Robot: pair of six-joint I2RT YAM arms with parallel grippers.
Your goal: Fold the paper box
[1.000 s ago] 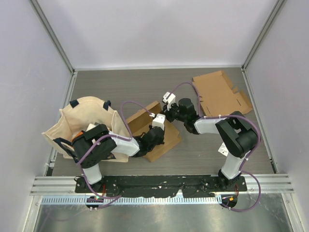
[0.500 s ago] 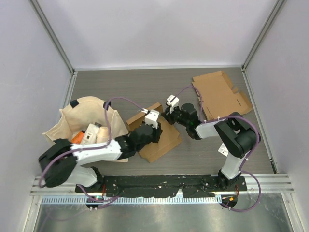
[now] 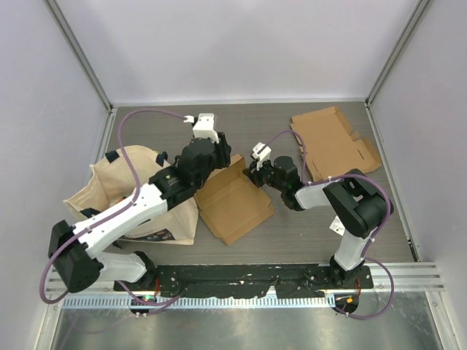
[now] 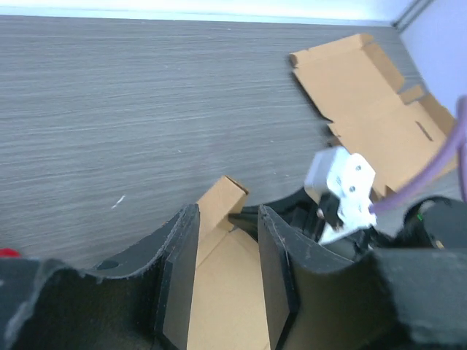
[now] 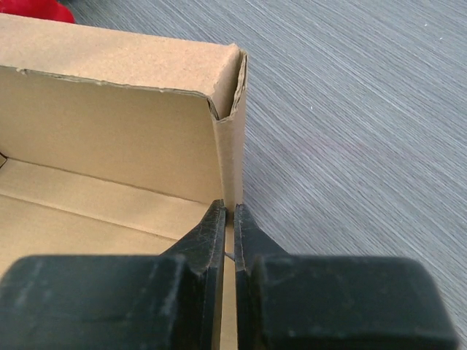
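The brown paper box (image 3: 235,203) lies open in the middle of the table, its walls partly raised. My right gripper (image 3: 252,173) is at the box's far right corner. In the right wrist view it (image 5: 233,208) is shut on the thin upright side wall (image 5: 232,168), next to the folded back wall (image 5: 109,95). My left gripper (image 3: 221,156) hangs above the box's far left edge. In the left wrist view it (image 4: 226,219) is open and empty, with the box's flap (image 4: 222,204) showing between the fingers (image 4: 179,284).
A second, flat cardboard blank (image 3: 332,142) lies at the back right and also shows in the left wrist view (image 4: 368,102). A beige tote bag (image 3: 120,197) with items in it sits at the left. Frame walls enclose the table.
My left arm has lifted off the box's middle and swung out to the far left edge of the box. My right gripper has stayed on the box wall.
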